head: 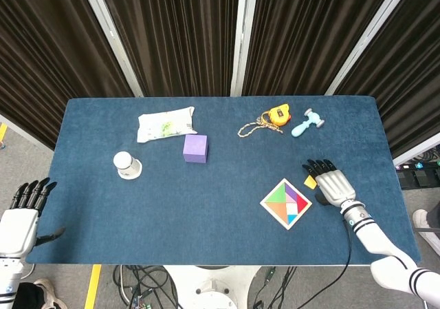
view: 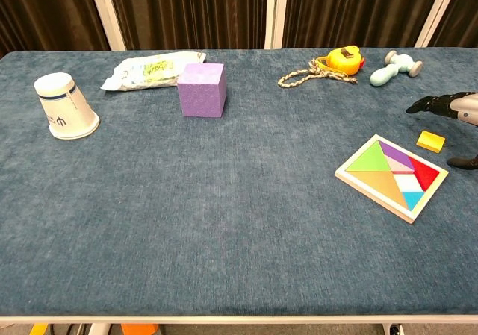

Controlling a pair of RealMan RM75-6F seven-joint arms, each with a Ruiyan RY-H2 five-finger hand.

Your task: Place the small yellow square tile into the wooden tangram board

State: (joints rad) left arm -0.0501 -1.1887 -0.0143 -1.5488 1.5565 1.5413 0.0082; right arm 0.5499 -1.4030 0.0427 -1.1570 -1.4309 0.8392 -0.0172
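The small yellow square tile (view: 431, 141) lies on the blue cloth just right of the wooden tangram board (view: 391, 176), which holds coloured pieces and shows a white empty slot. In the head view the tile (head: 310, 182) is partly covered by my right hand (head: 328, 182), which hovers over it with fingers spread and holds nothing. In the chest view that hand (view: 448, 108) enters at the right edge, above the tile. The board (head: 285, 203) sits left of that hand. My left hand (head: 19, 216) is open off the table's front left corner.
A purple cube (head: 195, 148), a white cup upside down and a white packet (head: 166, 124) lie on the left half. A yellow tape measure with cord (head: 270, 120) and a pale blue toy hammer (head: 307, 123) lie at the back right.
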